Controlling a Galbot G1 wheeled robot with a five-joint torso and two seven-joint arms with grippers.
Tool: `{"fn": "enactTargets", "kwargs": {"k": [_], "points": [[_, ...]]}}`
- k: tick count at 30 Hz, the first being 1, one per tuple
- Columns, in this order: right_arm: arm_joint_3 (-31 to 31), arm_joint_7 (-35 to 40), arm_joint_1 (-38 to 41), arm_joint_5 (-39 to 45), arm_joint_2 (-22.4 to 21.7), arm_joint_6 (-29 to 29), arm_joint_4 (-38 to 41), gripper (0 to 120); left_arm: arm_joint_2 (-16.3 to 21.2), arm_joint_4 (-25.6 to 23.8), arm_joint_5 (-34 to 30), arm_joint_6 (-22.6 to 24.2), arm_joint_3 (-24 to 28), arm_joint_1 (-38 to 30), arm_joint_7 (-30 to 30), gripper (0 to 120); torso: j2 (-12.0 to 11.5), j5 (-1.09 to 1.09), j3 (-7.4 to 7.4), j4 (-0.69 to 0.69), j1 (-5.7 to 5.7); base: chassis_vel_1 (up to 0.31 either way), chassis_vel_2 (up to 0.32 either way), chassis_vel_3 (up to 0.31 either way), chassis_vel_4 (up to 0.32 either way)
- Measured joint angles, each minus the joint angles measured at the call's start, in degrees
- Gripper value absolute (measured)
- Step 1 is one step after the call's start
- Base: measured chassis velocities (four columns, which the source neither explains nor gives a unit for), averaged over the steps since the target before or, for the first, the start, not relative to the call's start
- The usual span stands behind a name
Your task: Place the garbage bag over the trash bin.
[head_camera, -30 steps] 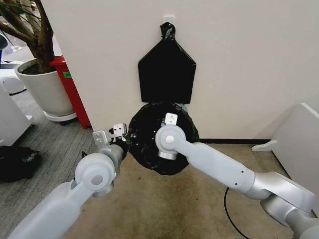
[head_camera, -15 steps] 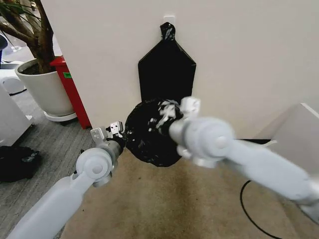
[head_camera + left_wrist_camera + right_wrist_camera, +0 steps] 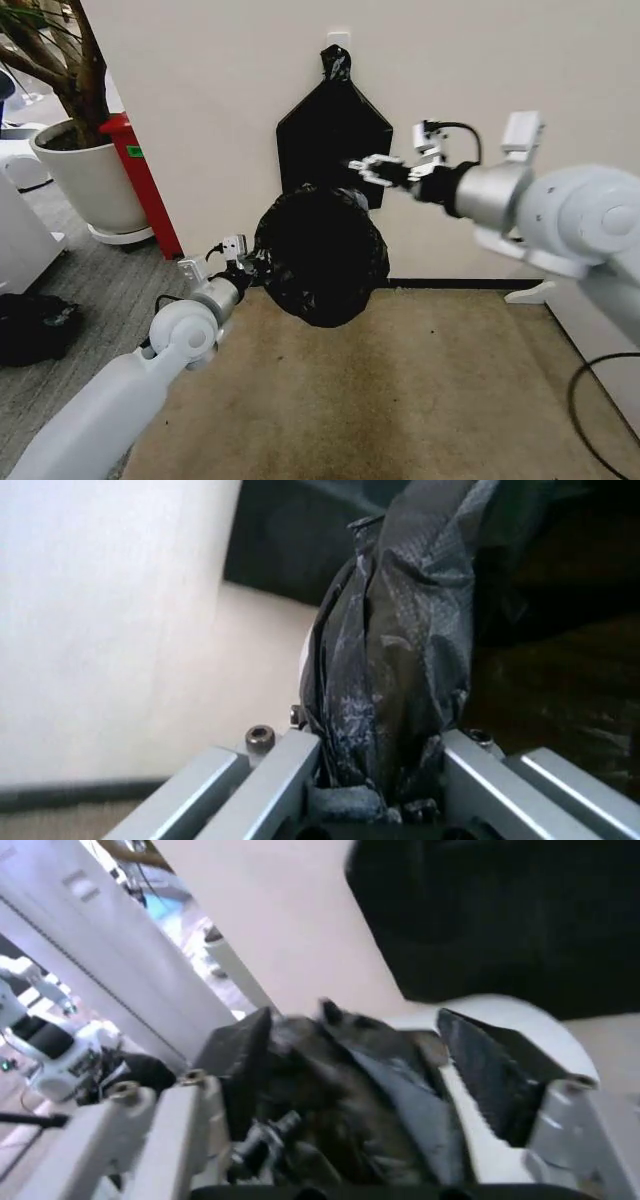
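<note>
A: Pinching a fold of the bag (image 3: pixel 320 250) with the left gripper (image 3: pixel 244 267), low on the left side. Likely done to keep that edge stretched over the bin (image 3: pixel 515 1016).

B: Draped dark and crinkly over the bin, on the floor against the wall, just below the knotted bundle (image 3: pixel 333 140). Barely any white peeking out.

A: Up on the right, holding the right gripper (image 3: pixel 372 168) spread wide, gripping nothing, raised in front of the bundle.

B: Probably opening to take hold of the plastic at the far rim. Looks close to done, though worth checking the far rim.
</note>
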Motion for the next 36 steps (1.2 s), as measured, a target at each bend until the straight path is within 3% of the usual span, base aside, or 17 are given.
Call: {"fn": "enactTargets", "kwargs": {"k": [3,5,10,36], "points": [[0.3,-2.1,-1.2,-0.7,0.3,-1.2,-1.4,75,0.4,0.7,3.7,-2.2,0.4,0.0,4.1,0,0.0,0.00,0.00,0.01,0.00,0.000,0.000,0.000,0.000],[0.3,-2.2,-1.3,-0.7,0.5,-1.5,-1.6,77,0.5,0.7,4.1,-2.5,0.4,0.0,4.7,0,0.0,0.00,0.00,0.01,0.00,0.000,0.000,0.000,0.000],[-0.1,-2.8,-1.6,-0.5,1.0,-2.5,-3.2,97,1.3,0.9,6.7,-4.7,0.4,0.1,7.7,0,0.0,0.00,0.00,0.01,0.00,0.000,0.000,0.000,0.000],[-1.4,-0.6,-3.5,-1.5,1.6,-2.0,-3.8,100,2.7,-1.8,7.6,-5.8,-0.1,1.0,8.9,0,0.0,-0.02,0.00,0.01,0.00,0.000,0.000,0.000,0.000]]}}
